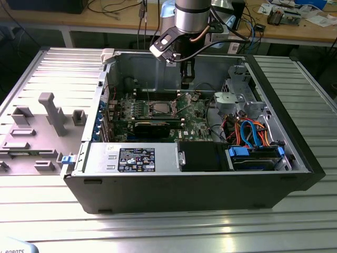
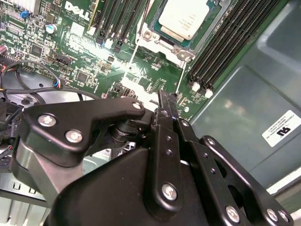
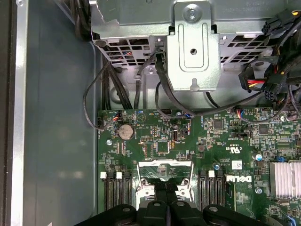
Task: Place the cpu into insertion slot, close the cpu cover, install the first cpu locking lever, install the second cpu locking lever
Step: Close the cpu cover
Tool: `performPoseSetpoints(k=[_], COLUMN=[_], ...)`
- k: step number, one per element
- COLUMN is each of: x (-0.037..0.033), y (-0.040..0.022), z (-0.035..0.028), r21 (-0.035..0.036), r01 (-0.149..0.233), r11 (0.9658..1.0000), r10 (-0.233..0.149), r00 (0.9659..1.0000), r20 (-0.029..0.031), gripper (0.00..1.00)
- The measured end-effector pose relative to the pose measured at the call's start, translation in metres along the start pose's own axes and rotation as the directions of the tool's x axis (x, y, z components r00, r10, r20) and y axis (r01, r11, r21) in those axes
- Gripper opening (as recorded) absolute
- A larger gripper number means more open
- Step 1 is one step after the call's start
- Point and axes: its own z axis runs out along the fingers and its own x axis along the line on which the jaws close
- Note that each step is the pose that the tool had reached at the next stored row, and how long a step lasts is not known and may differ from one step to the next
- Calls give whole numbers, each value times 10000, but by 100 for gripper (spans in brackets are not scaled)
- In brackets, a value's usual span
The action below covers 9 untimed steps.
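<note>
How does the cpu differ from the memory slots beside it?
The cpu is square with a dull silver top; the memory slots are long, narrow and black. The cpu is a single piece; the slots run in parallel rows either side of it, with white clips at their ends. Both sit on the green board.

An open computer case [image 1: 184, 196] holds a black graphics card [image 1: 151, 128] and orange and blue cables [image 1: 251, 132].
</note>
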Motion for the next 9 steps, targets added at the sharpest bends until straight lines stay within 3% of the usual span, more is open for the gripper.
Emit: performPoseSetpoints(k=[9], x=[1], y=[45], z=[3], r21=[0], r01=[0], r11=[10000], r10=[0], r00=[10000], r20=[0], gripper=[11])
